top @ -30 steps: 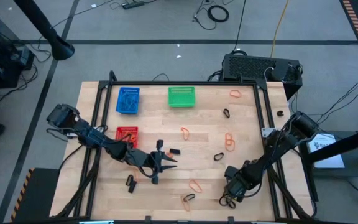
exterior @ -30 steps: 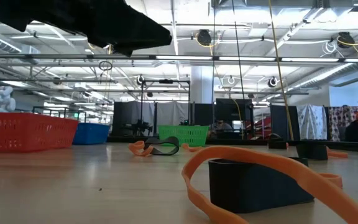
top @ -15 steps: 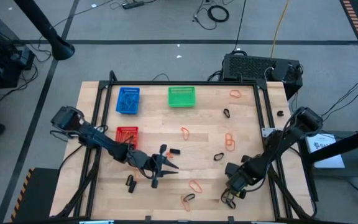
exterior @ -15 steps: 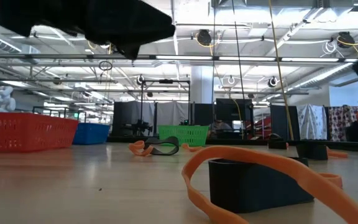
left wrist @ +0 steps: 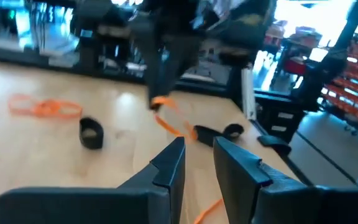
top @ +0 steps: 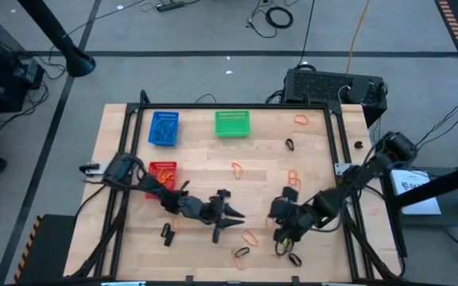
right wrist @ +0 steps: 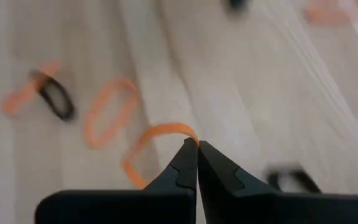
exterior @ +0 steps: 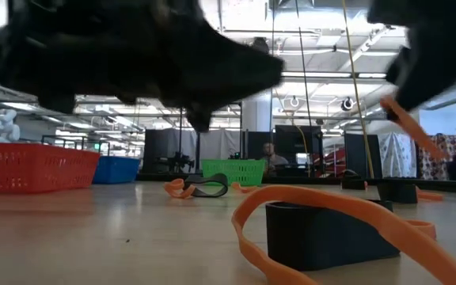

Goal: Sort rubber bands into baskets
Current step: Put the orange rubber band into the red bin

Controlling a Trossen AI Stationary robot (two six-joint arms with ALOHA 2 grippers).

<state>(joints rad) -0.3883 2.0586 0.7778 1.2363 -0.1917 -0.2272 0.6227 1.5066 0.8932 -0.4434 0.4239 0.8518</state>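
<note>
While pinched, orange band (right wrist: 157,134) hangs lengthwise downward.

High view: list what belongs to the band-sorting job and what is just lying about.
Part of the job:
- blue basket
- green basket
- red basket
- loose orange rubber bands and black rubber bands on the table
- orange band pinched in the shut right gripper

Just lying about:
- black box behind the table
- cables on the floor
</note>
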